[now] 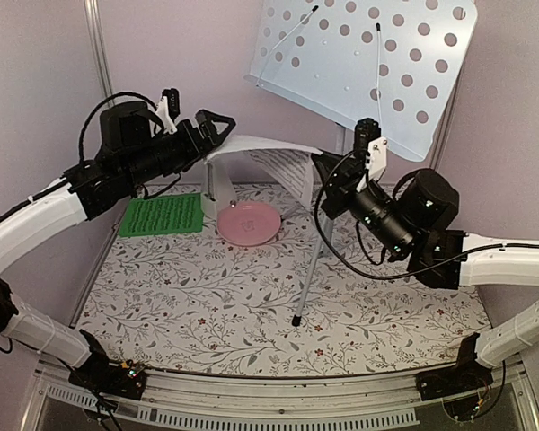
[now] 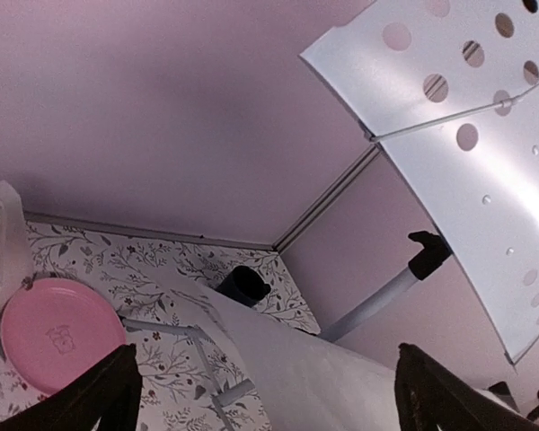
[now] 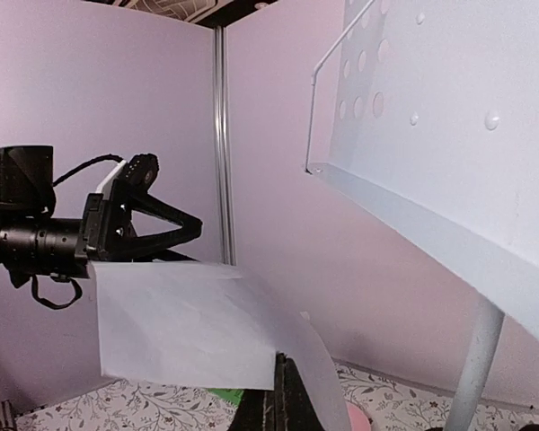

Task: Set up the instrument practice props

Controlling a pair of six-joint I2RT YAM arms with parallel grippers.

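The white music sheet [image 1: 256, 145] hangs at centre frame. One end is pinched in the closed right gripper [image 1: 326, 171]. The other lies at the wide-spread left gripper [image 1: 223, 127], apparently unheld. Both arms are raised and reach inward beneath the music stand [image 1: 368, 63].

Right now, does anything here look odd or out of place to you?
Yes. The white music sheet hangs bowed in mid-air, pinched at one end by the right gripper, not resting on the music stand. The green textured mat lies flat on the table, a pink plate beside it.
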